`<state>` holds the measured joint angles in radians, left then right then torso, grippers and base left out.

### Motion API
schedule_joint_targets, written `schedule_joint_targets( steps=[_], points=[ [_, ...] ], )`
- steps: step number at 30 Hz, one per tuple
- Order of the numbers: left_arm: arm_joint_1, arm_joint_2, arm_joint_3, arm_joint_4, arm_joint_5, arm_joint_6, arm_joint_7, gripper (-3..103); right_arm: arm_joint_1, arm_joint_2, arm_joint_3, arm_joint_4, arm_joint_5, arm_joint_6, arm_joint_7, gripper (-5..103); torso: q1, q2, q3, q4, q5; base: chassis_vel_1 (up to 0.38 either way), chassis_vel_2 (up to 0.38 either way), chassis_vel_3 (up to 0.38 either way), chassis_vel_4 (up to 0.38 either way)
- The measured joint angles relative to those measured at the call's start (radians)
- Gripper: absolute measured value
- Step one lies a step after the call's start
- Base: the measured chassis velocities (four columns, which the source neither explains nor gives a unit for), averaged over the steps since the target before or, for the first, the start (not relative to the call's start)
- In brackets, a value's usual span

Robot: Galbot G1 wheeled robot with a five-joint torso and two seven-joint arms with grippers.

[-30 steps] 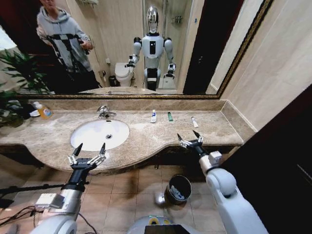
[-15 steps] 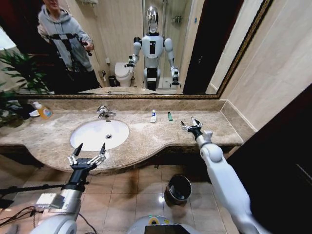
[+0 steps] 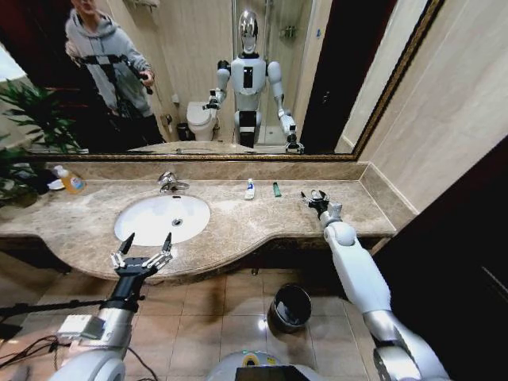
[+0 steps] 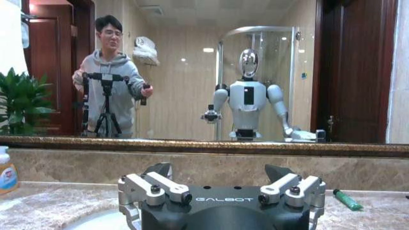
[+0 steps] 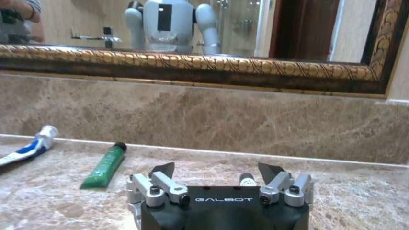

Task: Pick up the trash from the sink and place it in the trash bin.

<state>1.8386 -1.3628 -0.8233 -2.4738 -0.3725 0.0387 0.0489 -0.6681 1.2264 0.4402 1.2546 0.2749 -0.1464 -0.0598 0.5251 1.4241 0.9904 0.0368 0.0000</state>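
While the left hand (image 3: 143, 252) is waiting spread open at the counter's (image 3: 238, 226) front edge, just before the sink (image 3: 163, 218), the right hand (image 3: 317, 198) is reaching over the back of the counter with its fingers parted and grasping nothing. In the right wrist view a small white tube (image 5: 246, 179) is lying between the open fingers, so the step in hand looks like the reach for a first piece of trash. The next move is calling for a drop onto that tube and a firm close, since it is lying flat on the stone.

Three pieces are showing, all on the counter, not in the basin: the one at the right hand, a green tube (image 3: 276, 190) beside it, and a white tube with blue marks (image 3: 250, 189) nearer the faucet (image 3: 167, 182). One trash bin (image 3: 291, 307) is standing on the floor below the counter edge.
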Motion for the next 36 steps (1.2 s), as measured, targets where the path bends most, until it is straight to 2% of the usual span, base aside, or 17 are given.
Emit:
schedule_joint_targets(
  steps=[8,9,12,14,15,19,20,21,22,24,25,28,29,31,33,34,36],
  points=[
    [0.000,0.000,0.000,0.000,0.000,0.000,0.000,100,0.036,0.010,-0.001,-0.096,-0.007,0.015,0.000,93,0.000,0.000,0.000,0.0001,0.0001,0.000,0.000,0.000,0.000],
    [0.000,0.000,0.000,0.000,0.000,0.000,0.000,100,0.040,0.011,0.000,-0.111,-0.007,0.019,0.001,95,0.000,0.000,0.000,0.0001,0.0000,0.000,0.000,0.000,0.000],
    [0.000,0.000,0.000,0.000,0.000,0.000,0.000,100,0.046,0.011,0.007,-0.129,-0.005,0.025,0.001,91,0.000,0.000,0.000,0.0000,0.0000,0.000,0.000,0.000,0.000],
    [0.000,0.000,0.000,0.000,0.000,0.000,0.000,100,0.049,0.005,0.008,-0.151,-0.003,0.037,-0.007,82,0.000,0.000,0.000,0.0000,0.0000,0.000,0.000,0.000,0.000],
    [0.000,0.000,0.000,0.000,0.000,0.000,0.000,100,0.049,0.005,0.008,-0.151,-0.003,0.037,-0.007,82,0.000,0.000,0.000,0.0000,0.0000,0.000,0.000,0.000,0.000],
    [0.000,0.000,0.000,0.000,0.000,0.000,0.000,100,0.049,0.003,0.015,-0.178,0.004,0.064,-0.018,60,0.000,0.000,0.000,0.0000,0.0000,0.000,0.000,0.000,0.000],
    [0.000,0.000,0.000,0.000,0.000,0.000,0.000,100,0.049,0.003,0.015,-0.178,0.004,0.064,-0.018,60,0.000,0.000,0.000,0.0000,0.0000,0.000,0.000,0.000,0.000],
    [0.000,0.000,0.000,0.000,0.000,0.000,0.000,100,0.049,0.004,0.016,-0.184,0.004,0.070,-0.021,54,0.000,0.000,0.000,0.0000,0.0002,0.000,0.000,0.000,0.000],
    [0.000,0.000,0.000,0.000,0.000,0.000,0.000,100,0.049,0.003,0.016,-0.186,0.005,0.071,-0.022,54,0.000,0.000,0.000,0.0000,0.0002,0.000,0.000,0.000,0.000],
    [0.000,0.000,0.000,0.000,0.000,0.000,0.000,100,0.047,0.001,0.017,-0.187,0.006,0.075,-0.026,43,0.000,0.000,0.000,0.0001,-0.0001,0.000,0.000,0.000,0.000],
    [0.000,0.000,0.000,0.000,0.000,0.000,0.000,100,0.047,0.001,0.017,-0.187,0.006,0.075,-0.026,43,0.000,0.000,0.000,0.0001,-0.0001,0.000,0.000,0.000,0.000],
    [0.000,0.000,0.000,0.000,0.000,0.000,0.000,100,0.042,0.001,0.021,-0.184,0.006,0.084,-0.034,27,0.000,0.000,0.000,0.0000,0.0000,0.000,0.000,0.000,0.000],
    [0.000,0.000,0.000,0.000,0.000,0.000,0.000,100,0.040,0.001,0.022,-0.180,0.006,0.084,-0.034,27,0.000,0.000,0.000,0.0000,-0.0001,0.000,0.000,0.000,0.000],
    [0.000,0.000,0.000,0.000,0.000,0.000,0.000,100,0.035,0.001,0.024,-0.174,0.006,0.086,-0.035,18,0.000,0.000,0.000,0.0000,-0.0002,0.000,0.000,0.000,0.000],
    [0.000,0.000,0.000,0.000,0.000,0.000,0.000,100,0.033,0.002,0.025,-0.173,0.006,0.087,-0.035,18,0.000,0.000,0.000,0.0000,-0.0002,0.000,0.000,0.000,0.000],
    [0.000,0.000,0.000,0.000,0.000,0.000,0.000,100,0.033,0.006,0.032,-0.174,0.003,0.092,-0.036,12,0.000,0.000,0.000,0.0000,-0.0002,0.000,0.000,0.000,0.000],
    [0.000,0.000,0.000,0.000,0.000,0.000,0.000,100,0.033,0.012,0.039,-0.175,0.002,0.093,-0.035,8,0.000,0.000,0.000,0.0000,0.0000,0.000,0.000,0.000,0.000]
  ],
)
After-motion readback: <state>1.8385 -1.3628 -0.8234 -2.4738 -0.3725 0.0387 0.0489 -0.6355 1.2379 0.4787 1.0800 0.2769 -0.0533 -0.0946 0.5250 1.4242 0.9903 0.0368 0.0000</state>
